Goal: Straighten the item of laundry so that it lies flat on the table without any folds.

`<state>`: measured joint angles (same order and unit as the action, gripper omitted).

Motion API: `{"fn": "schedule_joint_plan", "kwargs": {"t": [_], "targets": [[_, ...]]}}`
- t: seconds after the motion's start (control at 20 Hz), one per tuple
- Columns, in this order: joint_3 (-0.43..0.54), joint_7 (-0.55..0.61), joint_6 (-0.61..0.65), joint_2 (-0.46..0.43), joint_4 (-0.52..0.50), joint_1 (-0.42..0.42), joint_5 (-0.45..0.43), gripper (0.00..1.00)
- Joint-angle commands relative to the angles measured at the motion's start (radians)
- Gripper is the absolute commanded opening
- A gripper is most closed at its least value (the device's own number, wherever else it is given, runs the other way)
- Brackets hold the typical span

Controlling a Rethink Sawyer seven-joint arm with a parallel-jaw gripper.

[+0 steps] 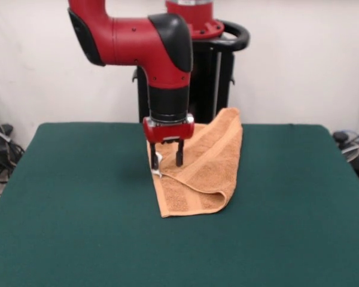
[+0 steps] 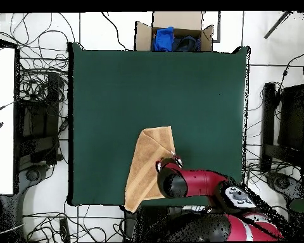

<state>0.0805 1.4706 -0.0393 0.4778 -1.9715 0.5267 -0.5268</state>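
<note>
Overhead view: cardboard box (image 2: 175, 28) beyond table's far edge, blue cloth (image 2: 163, 38) and dark item (image 2: 187, 43) inside. Note towel (image 1: 202, 169) folded over itself at table's (image 1: 78, 197) robot side, one corner overhanging edge. Gripper (image 1: 166, 159) fingers parted, lowered at towel's edge by white tag (image 1: 158, 159); whether they grip it, you cannot tell.
</note>
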Motion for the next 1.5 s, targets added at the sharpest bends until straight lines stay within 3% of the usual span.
{"fn": "schedule_joint_plan", "kwargs": {"t": [0.05, 0.95, 1.0, 1.25, 1.5], "targets": [[0.019, 0.128, -0.068, -0.064, 0.069, -0.023, -0.034, 1.00], [0.015, 0.115, -0.096, -0.093, 0.108, -0.017, -0.036, 1.00], [0.027, 0.117, -0.099, -0.095, 0.104, -0.003, -0.036, 0.00], [0.078, 0.108, -0.093, -0.101, 0.099, 0.045, -0.052, 0.00], [0.041, 0.121, -0.086, -0.083, 0.090, 0.004, -0.035, 0.00]]}}
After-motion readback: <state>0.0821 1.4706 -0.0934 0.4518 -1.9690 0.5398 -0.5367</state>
